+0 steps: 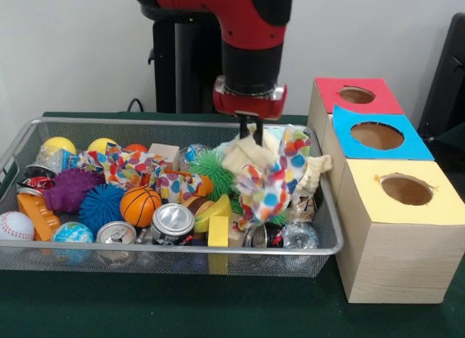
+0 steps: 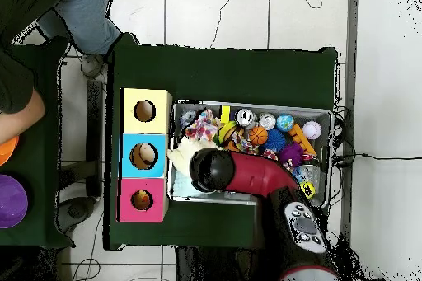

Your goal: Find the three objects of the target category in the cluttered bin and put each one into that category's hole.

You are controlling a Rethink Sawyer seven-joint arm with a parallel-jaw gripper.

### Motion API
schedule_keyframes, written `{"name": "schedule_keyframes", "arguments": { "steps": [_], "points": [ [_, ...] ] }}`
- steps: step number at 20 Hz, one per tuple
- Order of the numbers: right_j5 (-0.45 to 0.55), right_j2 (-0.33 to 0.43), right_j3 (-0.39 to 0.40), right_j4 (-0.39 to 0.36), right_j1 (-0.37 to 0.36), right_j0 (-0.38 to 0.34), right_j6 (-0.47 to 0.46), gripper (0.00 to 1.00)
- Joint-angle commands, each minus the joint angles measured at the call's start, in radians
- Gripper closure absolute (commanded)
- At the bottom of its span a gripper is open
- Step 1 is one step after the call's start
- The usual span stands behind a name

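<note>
In the front view we start at the left of the frame, where the wire-mesh bin [image 1: 29, 134] holds a baseball [image 1: 14, 225], a purple spiky ball [image 1: 69, 189], a blue spiky ball [image 1: 100, 206], a small basketball [image 1: 139, 206] and crushed cans [image 1: 172, 223].

Moving toward the centre, the gripper [image 1: 249, 131] hangs below the red and black arm [image 1: 251, 33], above the right part of the bin. Its jaws are closed on a cream cloth [image 1: 243, 156] that is lifted above the clutter. A polka-dot cloth [image 1: 272, 185] hangs down against it, and another cream piece [image 1: 314, 171] shows at its right, over the bin's right rim.

At the right of the frame stand three pale wooden boxes in a row: the red-topped hole [image 1: 356, 95] farthest back, the blue-topped hole [image 1: 376, 136] in the middle and the yellow-topped hole [image 1: 407, 190] nearest.

In the overhead view the boxes sit left of the bin [image 2: 323, 113], with the red hole [image 2: 142, 201] lowest. The arm [image 2: 247, 175] covers the gripper, and a pale cloth [image 2: 178, 161] shows at the bin's left edge beside the blue box.
</note>
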Motion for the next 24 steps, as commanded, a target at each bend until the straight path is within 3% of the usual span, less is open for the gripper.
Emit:
{"name": "schedule_keyframes", "arguments": {
  "steps": [1,12,24],
  "points": [
    [0.214,0.014,0.089,-0.021,-0.164,-0.082,-0.057,1.00],
    [0.280,0.047,0.067,-0.073,-0.192,-0.160,-0.105,1.00],
    [0.403,0.095,-0.011,-0.131,-0.214,-0.257,-0.209,1.00]
  ]
}}
